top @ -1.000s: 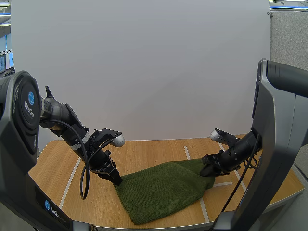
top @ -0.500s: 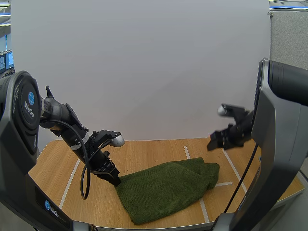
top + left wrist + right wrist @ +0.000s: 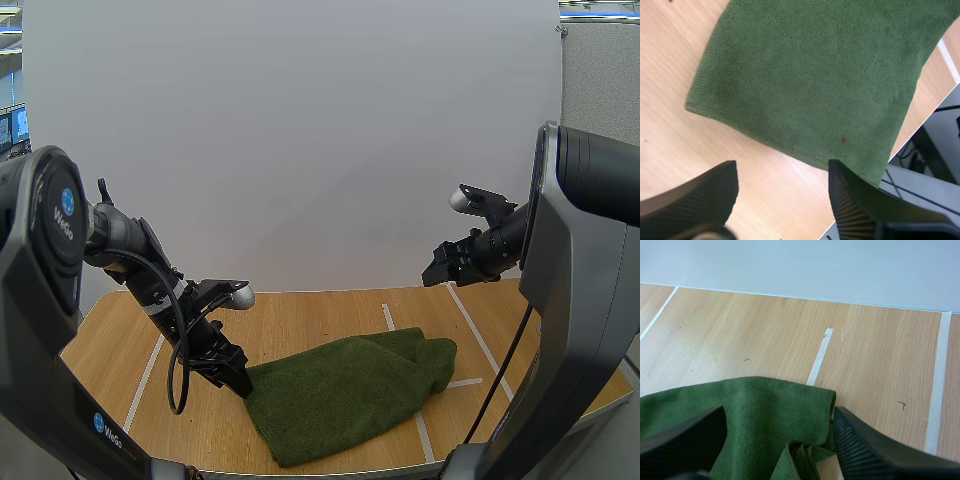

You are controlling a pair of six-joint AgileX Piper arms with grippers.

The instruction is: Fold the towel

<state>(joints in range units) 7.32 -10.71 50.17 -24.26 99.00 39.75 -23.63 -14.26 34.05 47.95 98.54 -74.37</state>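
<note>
Now | towel [image 3: 345, 395] folded over on table [image 3: 300, 325] | left hand [image 3: 241, 387] released at its edge | right hand [image 3: 436, 276] released, aloft

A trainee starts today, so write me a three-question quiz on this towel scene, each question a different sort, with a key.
1. True or false: the right gripper hangs above the table, clear of the green towel.
2. Which gripper sits low at the towel's edge? A) left gripper B) right gripper
3. Fill in: both grippers are ____.
Key: 1 true; 2 A; 3 open.
</note>
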